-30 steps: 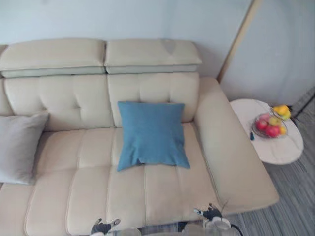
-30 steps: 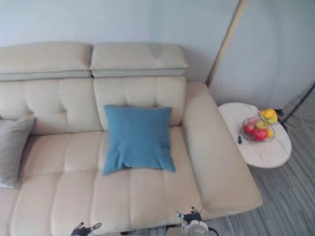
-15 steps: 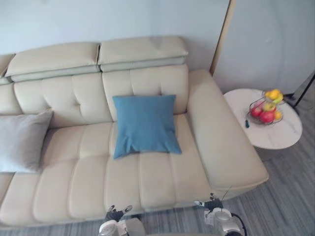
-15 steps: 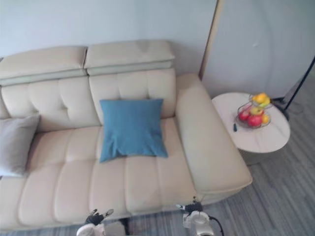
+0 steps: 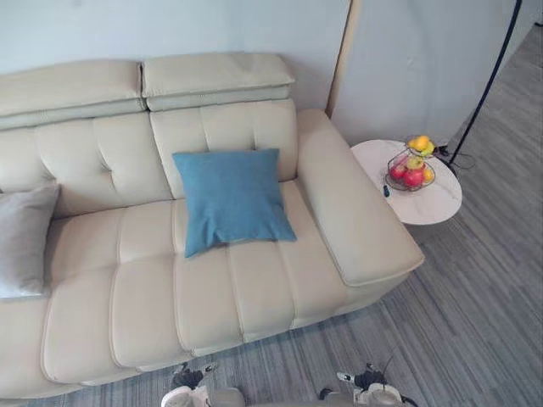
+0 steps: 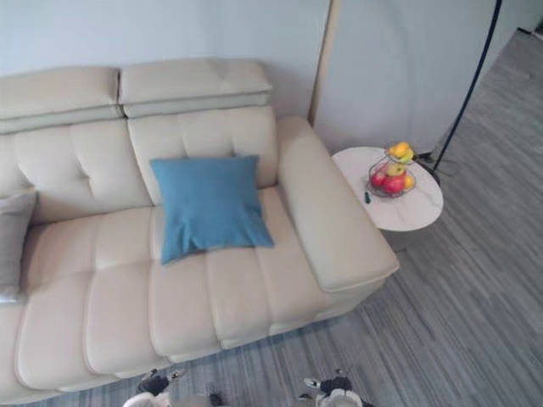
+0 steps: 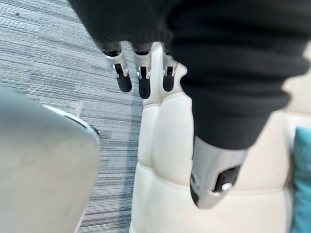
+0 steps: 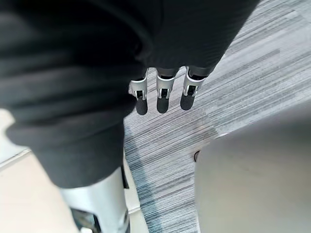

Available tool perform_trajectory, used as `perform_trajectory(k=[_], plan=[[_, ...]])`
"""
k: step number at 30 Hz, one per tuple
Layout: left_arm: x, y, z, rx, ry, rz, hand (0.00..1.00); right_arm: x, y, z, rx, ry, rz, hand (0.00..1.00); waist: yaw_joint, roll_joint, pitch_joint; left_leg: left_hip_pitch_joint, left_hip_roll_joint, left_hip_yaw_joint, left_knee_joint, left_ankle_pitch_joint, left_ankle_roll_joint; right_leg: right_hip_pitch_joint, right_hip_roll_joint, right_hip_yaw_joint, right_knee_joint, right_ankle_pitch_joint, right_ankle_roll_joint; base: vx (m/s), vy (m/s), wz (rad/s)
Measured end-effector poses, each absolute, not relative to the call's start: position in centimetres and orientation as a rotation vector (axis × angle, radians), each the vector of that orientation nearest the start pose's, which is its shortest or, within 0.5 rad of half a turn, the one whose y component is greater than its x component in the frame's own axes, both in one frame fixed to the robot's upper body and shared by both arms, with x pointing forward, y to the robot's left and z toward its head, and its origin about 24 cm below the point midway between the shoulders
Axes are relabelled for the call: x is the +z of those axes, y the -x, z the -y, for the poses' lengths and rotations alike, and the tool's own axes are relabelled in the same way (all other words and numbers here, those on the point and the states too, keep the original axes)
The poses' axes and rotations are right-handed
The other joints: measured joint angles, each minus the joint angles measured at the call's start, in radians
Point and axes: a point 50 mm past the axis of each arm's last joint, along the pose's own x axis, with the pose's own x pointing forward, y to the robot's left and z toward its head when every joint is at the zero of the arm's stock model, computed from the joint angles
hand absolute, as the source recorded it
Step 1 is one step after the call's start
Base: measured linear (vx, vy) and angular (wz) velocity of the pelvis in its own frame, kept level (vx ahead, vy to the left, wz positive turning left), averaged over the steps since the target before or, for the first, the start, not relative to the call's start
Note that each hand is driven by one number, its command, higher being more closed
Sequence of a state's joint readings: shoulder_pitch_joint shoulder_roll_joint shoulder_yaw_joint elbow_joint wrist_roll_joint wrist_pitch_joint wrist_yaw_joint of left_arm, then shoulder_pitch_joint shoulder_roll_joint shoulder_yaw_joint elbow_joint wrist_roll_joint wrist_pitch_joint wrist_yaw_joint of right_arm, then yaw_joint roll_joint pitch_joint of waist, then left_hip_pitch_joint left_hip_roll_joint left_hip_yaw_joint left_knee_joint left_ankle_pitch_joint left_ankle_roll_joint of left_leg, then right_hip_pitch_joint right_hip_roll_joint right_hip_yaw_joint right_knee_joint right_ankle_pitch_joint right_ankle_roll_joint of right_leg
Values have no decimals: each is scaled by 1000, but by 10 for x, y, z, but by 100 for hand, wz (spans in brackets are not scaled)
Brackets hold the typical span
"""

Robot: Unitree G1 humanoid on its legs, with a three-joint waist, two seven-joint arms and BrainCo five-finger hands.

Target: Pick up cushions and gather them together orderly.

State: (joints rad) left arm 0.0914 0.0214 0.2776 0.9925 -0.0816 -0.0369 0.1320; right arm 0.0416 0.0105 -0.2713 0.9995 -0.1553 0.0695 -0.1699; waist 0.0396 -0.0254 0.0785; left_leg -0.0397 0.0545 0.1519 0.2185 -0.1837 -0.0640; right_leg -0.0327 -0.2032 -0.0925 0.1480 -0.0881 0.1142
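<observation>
**Facing the sofa with both hands released**

The blue cushion (image 5: 232, 199) leans on the backrest of the cream sofa (image 5: 144, 288), toward its right end, with its lower edge on the seat. The grey cushion (image 5: 21, 242) stands against the backrest at the sofa's left side, well apart from the blue one, with bare seat between them. The left hand (image 7: 144, 73) hangs over the striped grey floor (image 5: 475, 322) by the sofa's front edge, fingers straight and loose, grasping nothing. The right hand (image 8: 163, 92) is likewise released and empty, over the floor. Beyond the sofa's right armrest, a round white surface (image 5: 437, 208) carries a wire basket of fruit (image 5: 411, 165) and a small dark thing (image 5: 386, 191) just beside it.
</observation>
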Motion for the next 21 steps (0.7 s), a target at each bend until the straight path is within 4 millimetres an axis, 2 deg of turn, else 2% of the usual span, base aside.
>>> perform_trajectory(k=[4,7,10,11,12,13,14,15,16,17,18,19,21], plan=[[-160,-92,-196,454,137,-1065,0,-158,-109,191,-339,73,-1115,0,0,22,-30,29,6,53,-43,19,-9,-3,22,54,-51,42,3,14,4,-47],[-161,-92,-191,447,143,-1072,0,-156,-113,193,-352,56,-1102,0,-1,34,-25,67,38,130,-66,21,-14,-19,62,116,-68,67,-17,22,-40,-75],[-161,-97,-188,430,134,-1071,0,-153,-127,190,-339,48,-1065,0,1,47,-19,75,89,260,-68,9,-31,-106,127,144,-65,139,-60,-3,-59,-146],[-160,-101,-189,427,131,-1062,0,-150,-135,188,-329,50,-1043,0,0,46,-14,68,106,325,-75,9,-30,-143,149,75,-79,185,-103,0,-57,-161],[-159,-103,-190,426,128,-1055,0,-149,-139,188,-328,50,-1032,0,1,47,-11,62,122,362,-75,12,-29,-153,151,5,-96,192,-137,-16,-135,-166],[-158,-108,-189,419,129,-1046,0,-146,-145,192,-338,51,-1016,0,-3,58,2,59,136,432,-77,19,-39,-189,121,-197,-40,110,-203,-11,-117,-146],[-157,-115,-185,399,127,-1031,0,-146,-144,197,-352,59,-1019,0,-4,64,7,77,148,485,-78,20,-42,-212,71,-384,31,53,-221,18,-134,-141],[-157,-113,-186,396,121,-1037,0,-147,-141,198,-354,63,-1027,0,-4,70,11,90,150,508,-78,21,-43,-208,51,-459,57,45,-230,55,-79,-141],[-157,-113,-188,397,114,-1037,0,-149,-137,198,-354,66,-1039,0,-4,60,12,115,145,524,-78,20,-45,-202,36,-516,76,50,-206,120,-219,-123],[-156,-116,-189,384,98,-1031,0,-148,-136,201,-358,71,-1034,0,-10,68,20,132,152,519,-77,21,-46,-194,58,-494,76,49,-182,111,-231,-113],[-155,-118,-191,371,81,-1025,0,-148,-136,205,-364,82,-1033,0,-15,75,29,144,160,520,-72,20,-46,-194,77,-466,75,41,-180,137,-287,-97],[-155,-120,-190,348,59,-1022,0,-149,-133,208,-367,90,-1045,0,-18,78,39,145,185,521,-15,20,-46,-200,94,-429,85,5,-180,123,-250,-92],[-156,-116,-192,344,42,-1035,0,-150,-131,208,-372,83,-1058,0,-24,75,44,97,268,489,212,20,-41,-190,123,-380,103,-31,-186,146,-248,-93]])
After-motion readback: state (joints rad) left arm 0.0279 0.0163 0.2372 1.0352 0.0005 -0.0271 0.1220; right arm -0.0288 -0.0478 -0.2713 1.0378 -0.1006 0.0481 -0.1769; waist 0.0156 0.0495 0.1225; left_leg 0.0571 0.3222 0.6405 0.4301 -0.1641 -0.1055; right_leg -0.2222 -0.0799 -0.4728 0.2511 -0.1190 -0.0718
